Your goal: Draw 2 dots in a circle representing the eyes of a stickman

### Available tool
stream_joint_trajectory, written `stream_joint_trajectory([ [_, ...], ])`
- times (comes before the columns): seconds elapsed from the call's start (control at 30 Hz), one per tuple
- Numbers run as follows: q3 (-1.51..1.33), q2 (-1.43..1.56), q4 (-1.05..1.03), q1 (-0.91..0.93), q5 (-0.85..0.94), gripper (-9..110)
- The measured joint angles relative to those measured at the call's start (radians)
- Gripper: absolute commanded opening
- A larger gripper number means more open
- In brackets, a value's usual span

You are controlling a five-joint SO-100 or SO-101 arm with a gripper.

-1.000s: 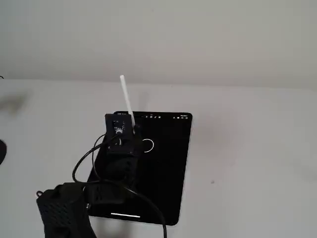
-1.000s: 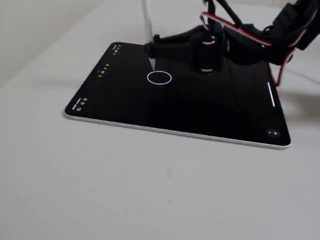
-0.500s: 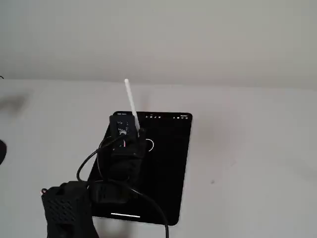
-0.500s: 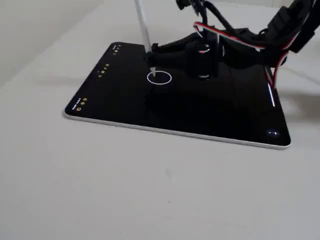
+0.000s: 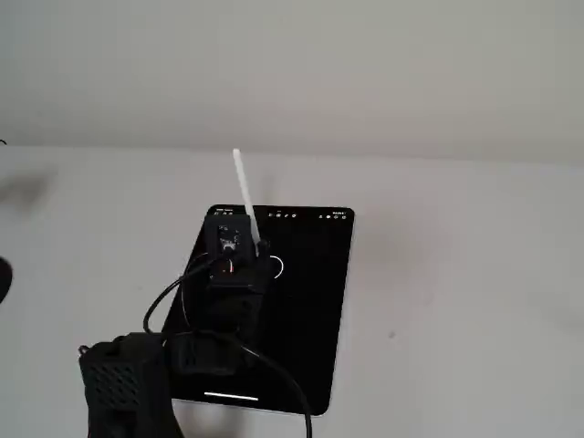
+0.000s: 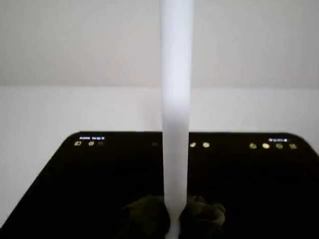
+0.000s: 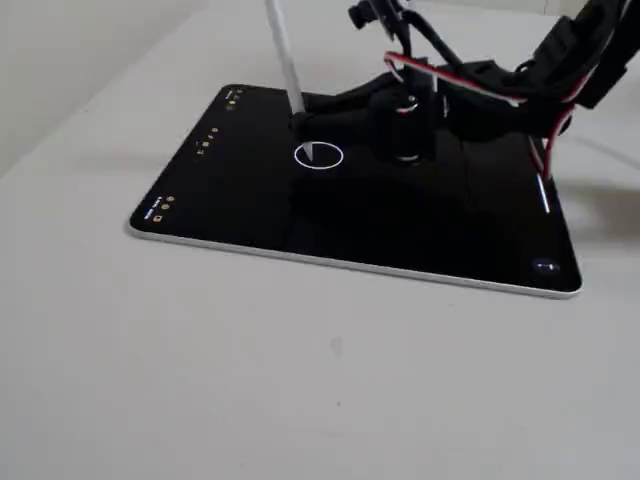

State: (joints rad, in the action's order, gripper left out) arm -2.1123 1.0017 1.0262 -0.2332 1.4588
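A flat black tablet with a thin silver edge (image 7: pixel 350 262) lies on a plain white table (image 7: pixel 200 380). On its dark screen there is a small thin white ring outline (image 7: pixel 320 156); in a fixed view (image 5: pixel 276 266) only the right part of this ring shows, because the arm covers the rest. A long white plastic stylus (image 7: pixel 287 70) stands almost upright, slightly tilted, and its tip is inside the ring, at the screen or just above it; I cannot tell if it touches. The black two-finger gripper (image 7: pixel 305 120) is pressed together on the lower part of the stylus and holds it. In the wrist view the stylus (image 6: pixel 175 114) fills the middle of the picture as a blurred white bar, and the dark gripper parts are at the bottom edge. No white dots are visible inside the ring in any view. Small yellow and white icons (image 6: pixel 199 145) run along the far edge of the screen. Red and black cables (image 7: pixel 470 80) hang along the black arm (image 5: pixel 224 310).
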Motion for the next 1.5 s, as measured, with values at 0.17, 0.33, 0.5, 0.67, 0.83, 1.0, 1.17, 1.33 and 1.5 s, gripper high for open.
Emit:
stream_joint_trajectory([
  [0.17,0.017,-0.009,-0.008,0.000,0.000,0],
  [0.33,0.021,-0.015,-0.023,0.005,0.000,0],
  [0.5,0.034,-0.023,-0.023,0.009,0.015,0],
  [0.67,0.040,-0.038,-0.021,0.009,0.025,0],
  [0.83,0.040,-0.040,-0.020,0.009,0.032,0],
  [1.0,0.040,-0.040,-0.020,0.009,0.032,0],
  [1.17,0.038,-0.040,-0.015,0.009,0.026,0],
  [1.33,0.006,0.066,-0.066,0.029,-0.140,0],
  [1.5,0.006,0.155,-0.123,0.067,-0.213,0],
])
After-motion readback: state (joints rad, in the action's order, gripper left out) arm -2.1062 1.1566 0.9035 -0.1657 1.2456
